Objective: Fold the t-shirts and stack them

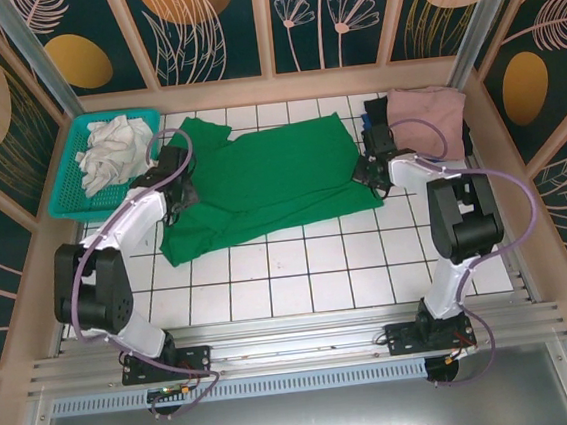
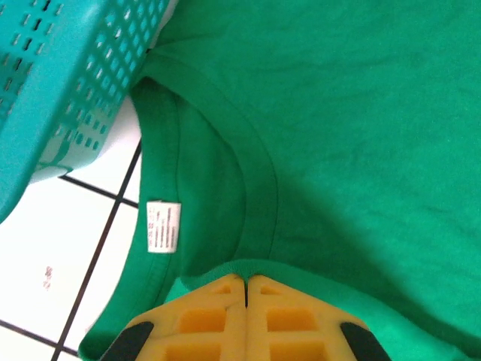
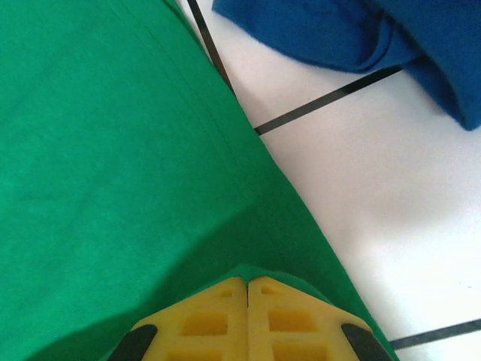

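The green shirt [image 1: 270, 179] lies spread flat on the tiled bench [image 1: 299, 271], stretched between the two tools. The left tool [image 1: 183, 194] sits at the shirt's neck end. In its wrist view its [image 2: 246, 282] yellow fingers are pressed together with no gap, and the ribbed collar [image 2: 259, 188] curves right to their tips, where the cloth bunches up, so it is closed on the green shirt [image 2: 361, 128]. Just ahead and to the left of this tool a white label [image 2: 164, 226] is sewn inside the neck. Further left, a bare strip of bench [image 2: 45, 241] shows. The teal basket [image 2: 60, 75] stands ahead and to the left, with its corner just beside the shirt's shoulder. From above, the basket [image 1: 65, 183] holds crumpled white cloth [image 1: 112, 149].

The right tool [image 1: 368, 176] is at the opposite, bottom hem end. Its [image 3: 247, 282] fingers are likewise shut tight, with the hem of the green shirt [image 3: 113, 150] rising in a small fold at their tips, pinched there. To the right of this tool the bench [image 3: 361, 188] is bare. Ahead and to the right lies a blue shirt [image 3: 361, 37], apart from the green hem. From above, a folded pink shirt [image 1: 425, 113] sits beyond the right tool near the back corner, on top of the pile, with black cloth [image 1: 376, 110] showing at its left edge.
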`<state>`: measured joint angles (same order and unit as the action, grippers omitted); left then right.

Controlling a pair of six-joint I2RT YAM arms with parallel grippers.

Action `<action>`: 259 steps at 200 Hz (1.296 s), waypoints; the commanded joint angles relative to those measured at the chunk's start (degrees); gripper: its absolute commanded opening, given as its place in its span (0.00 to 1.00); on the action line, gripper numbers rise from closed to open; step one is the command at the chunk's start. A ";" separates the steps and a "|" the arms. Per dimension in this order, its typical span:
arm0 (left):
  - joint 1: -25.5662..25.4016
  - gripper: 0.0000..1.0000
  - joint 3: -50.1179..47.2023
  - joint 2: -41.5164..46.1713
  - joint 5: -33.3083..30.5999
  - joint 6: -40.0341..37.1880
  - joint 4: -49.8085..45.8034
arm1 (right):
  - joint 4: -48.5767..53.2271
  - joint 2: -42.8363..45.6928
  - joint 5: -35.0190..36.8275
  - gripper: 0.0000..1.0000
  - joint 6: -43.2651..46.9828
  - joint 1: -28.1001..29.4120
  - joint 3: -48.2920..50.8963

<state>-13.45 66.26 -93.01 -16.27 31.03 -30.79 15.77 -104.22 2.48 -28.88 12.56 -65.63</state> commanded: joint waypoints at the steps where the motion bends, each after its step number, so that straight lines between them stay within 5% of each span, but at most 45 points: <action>1: 0.82 0.00 2.74 -1.61 -0.25 -1.82 -0.42 | -0.63 -0.25 -0.71 0.00 1.12 -0.53 -1.72; 95: 2.95 0.00 7.07 -4.60 -0.71 -2.96 -0.49 | -4.65 2.46 -1.02 0.00 0.32 -2.39 1.37; 161: 2.92 0.00 10.41 -12.17 1.97 -3.93 -0.40 | -5.57 -6.30 -6.24 0.00 1.54 -2.58 -3.39; 172: 2.93 0.09 11.02 -12.87 2.22 -4.12 -0.59 | -5.16 -6.92 -6.51 0.00 1.79 -2.59 -4.33; 187: 2.94 0.48 12.10 -13.11 2.28 -4.13 -1.35 | -4.45 -6.39 -5.96 0.07 1.99 -2.61 -5.04; 195: 2.91 0.59 12.23 -12.68 2.34 -4.19 -1.73 | -4.22 -5.49 -5.39 0.08 2.07 -2.56 -4.80; 214: 2.91 0.69 11.14 -9.61 2.61 -4.13 -2.18 | -3.41 -1.73 -2.68 0.20 2.04 -2.30 -3.03; 228: 2.93 0.75 8.72 -6.32 2.99 -3.81 -2.20 | -2.51 2.53 1.94 0.37 1.73 -1.00 -0.23; 259: 2.47 0.83 -3.21 2.60 10.40 -1.98 1.78 | -4.32 6.07 0.18 0.40 2.58 5.19 6.27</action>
<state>-10.76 70.43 -97.08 -11.90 27.49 -30.55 11.94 -100.82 2.31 -27.27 12.67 -62.78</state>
